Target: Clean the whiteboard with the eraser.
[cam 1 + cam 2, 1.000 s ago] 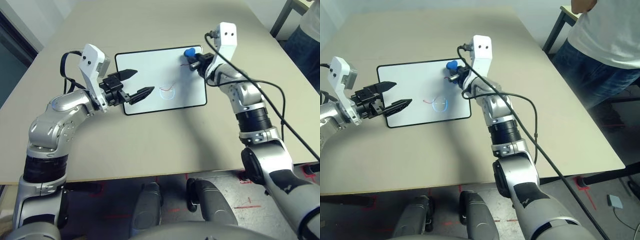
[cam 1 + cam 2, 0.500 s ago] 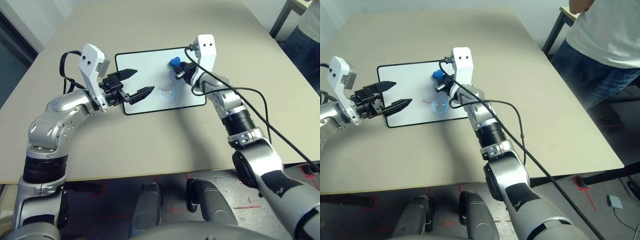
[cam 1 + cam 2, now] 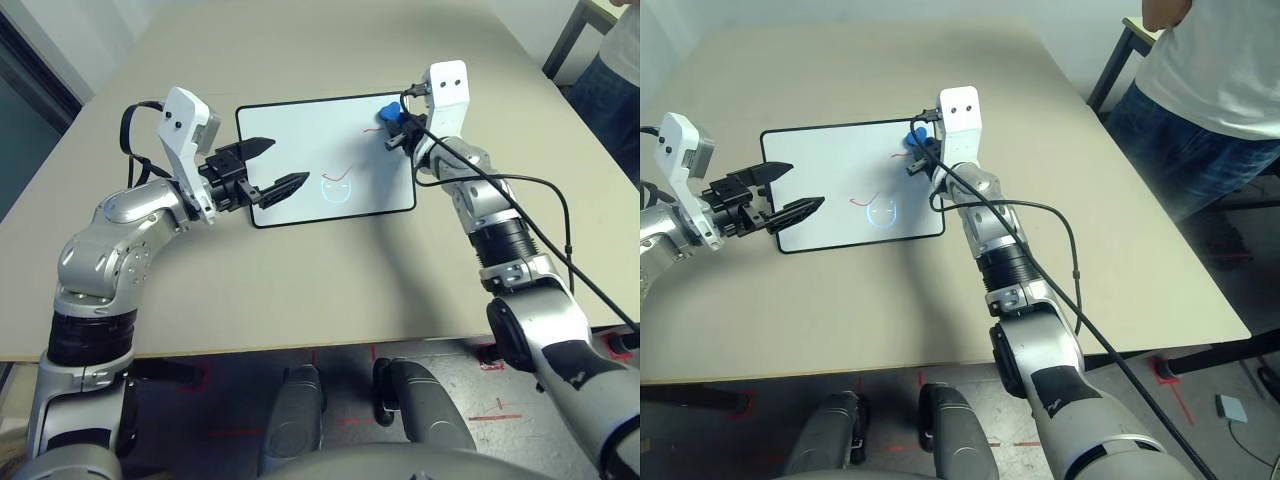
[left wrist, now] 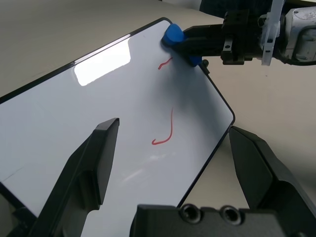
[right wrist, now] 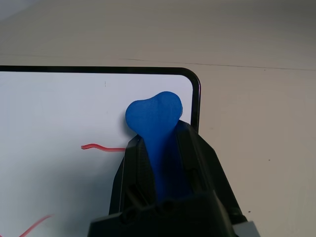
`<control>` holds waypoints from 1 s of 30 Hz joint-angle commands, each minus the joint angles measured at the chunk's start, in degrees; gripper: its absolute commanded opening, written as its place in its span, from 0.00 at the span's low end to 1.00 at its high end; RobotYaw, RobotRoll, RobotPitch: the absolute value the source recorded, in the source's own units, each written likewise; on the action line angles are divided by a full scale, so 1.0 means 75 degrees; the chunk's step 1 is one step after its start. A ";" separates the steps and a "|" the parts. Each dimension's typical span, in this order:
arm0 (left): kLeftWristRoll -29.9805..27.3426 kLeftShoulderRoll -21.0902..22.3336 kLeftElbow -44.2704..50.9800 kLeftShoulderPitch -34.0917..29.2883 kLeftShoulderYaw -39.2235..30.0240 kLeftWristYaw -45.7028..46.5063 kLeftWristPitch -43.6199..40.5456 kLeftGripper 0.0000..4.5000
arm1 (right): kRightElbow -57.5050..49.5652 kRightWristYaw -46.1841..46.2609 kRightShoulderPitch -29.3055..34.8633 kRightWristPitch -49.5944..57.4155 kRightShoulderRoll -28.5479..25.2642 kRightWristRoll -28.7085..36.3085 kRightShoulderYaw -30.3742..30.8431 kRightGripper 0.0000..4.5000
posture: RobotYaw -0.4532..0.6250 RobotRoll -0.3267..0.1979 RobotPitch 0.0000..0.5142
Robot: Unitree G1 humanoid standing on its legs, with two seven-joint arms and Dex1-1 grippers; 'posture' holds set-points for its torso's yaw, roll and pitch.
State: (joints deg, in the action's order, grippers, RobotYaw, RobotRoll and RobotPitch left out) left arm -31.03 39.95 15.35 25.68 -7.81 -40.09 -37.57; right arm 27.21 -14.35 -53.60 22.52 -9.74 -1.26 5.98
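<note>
R gripper (image 5: pixel 163 163) has its jaws clamped on the eraser (image 5: pixel 154 118); blue block sticks out past the fingertips, rounded end forward. Eraser sits at the far right corner of the whiteboard (image 3: pixel 300 130), right beside the black frame, just next to a short red stroke (image 5: pixel 101 147). Whether the eraser is pressing on the surface or just above it: can't tell.

L gripper (image 3: pixel 262 170) hovers over the near-left part of the board, jaws spread wide, holding nothing. Not visibly pinning the board.

Board lies flat on the table (image 3: pixel 300 300), long axis running left-right across the robot's front, slightly skewed. Eraser long axis runs along the R fingers, pointing toward the board's far edge, roughly along the board's short axis.

Marks left: red stroke by the eraser, a longer red curve (image 4: pixel 165 129) mid-board. Judgement: wiping well short of done.

Risks:
- Board is unrestrained, so a sideways wipe w/ pressure could drag it across the table; L gripper could brace it.
- Eraser is right at the corner; it may catch the frame or slip off the edge.
- Too light a contact would leave the marks unerased.
- Wipe toward mid-board brings R arm close to L gripper; collision possible.
</note>
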 commanded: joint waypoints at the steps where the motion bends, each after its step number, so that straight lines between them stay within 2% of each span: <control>1: 0.0055 0.0010 -0.0039 0.0028 0.0049 -0.0039 -0.0015 1.00 | -0.0033 -0.0133 0.0284 0.0207 0.0309 -0.0045 0.0238 0.19 | 0.53 0.62 0.24; 12: 0.0010 0.0061 0.0074 0.0027 -0.0008 -0.0014 -0.0126 1.00 | -0.0229 -0.0583 0.0518 0.0430 0.0901 -0.0106 0.0732 0.19 | 0.55 0.62 0.25; 24: 0.0043 0.0057 -0.0012 0.0061 0.0020 -0.0085 -0.0073 1.00 | 0.0197 0.0310 0.0157 0.0879 0.0069 -0.0546 0.0247 0.19 | 0.53 0.62 0.25; 30: 0.0055 0.0037 -0.0079 0.0118 0.0042 -0.0116 -0.0044 1.00 | 0.0115 0.0223 0.0283 0.1153 0.0075 -0.0560 0.0343 0.19 | 0.53 0.62 0.25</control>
State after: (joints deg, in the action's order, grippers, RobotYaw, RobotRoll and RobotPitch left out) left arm -31.02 40.03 15.26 26.25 -7.82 -40.48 -38.03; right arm 25.89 -12.68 -53.28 28.28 -9.25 -4.55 8.00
